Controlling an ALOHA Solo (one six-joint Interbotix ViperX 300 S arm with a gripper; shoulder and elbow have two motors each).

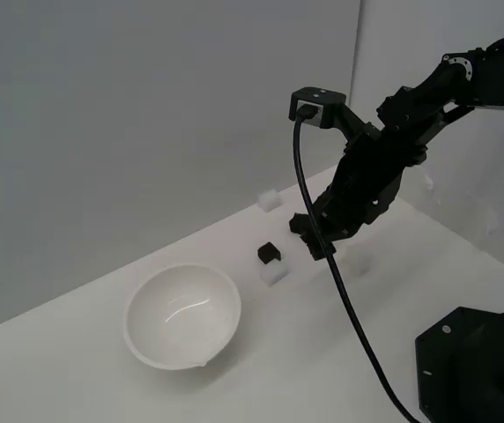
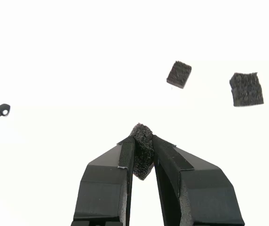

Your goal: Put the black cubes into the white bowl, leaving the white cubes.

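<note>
Right now, as I read both feeds:

Gripper: my gripper (image 2: 143, 153) is closed narrow around one black cube (image 2: 143, 149), which sits pinched between the two fingertips (image 2: 127, 153); its top corner pokes out past them.

Gripper in the exterior view: the gripper (image 1: 315, 241) hangs just above the white table (image 1: 76, 379), to the exterior view's right of the bowl. I cannot make out the held cube from that side (black on black).

Other black cubes: the wrist view shows two more lying loose on the surface, a nearer one (image 2: 179, 74) and a farther one (image 2: 246, 89), apart from each other and well clear of the fingers. The exterior view shows only one black cube (image 1: 269, 254) plainly, near the gripper on the bowl side.

White cubes: one (image 1: 273, 272) touches or sits just beside that black cube, towards the camera; another (image 1: 270, 200) lies near the back edge of the table. A faint one (image 1: 362, 262) may lie beyond the arm, hard to tell against the white.

White bowl: the white bowl (image 1: 182, 315) stands upright, nothing in the part of its inside I can see.

Room: bare table lies between bowl and gripper apart from the black and white pair. A dark base (image 1: 477, 366) fills the near corner at the exterior view's right, and a cable (image 1: 340, 282) droops from the wrist down towards it.
</note>
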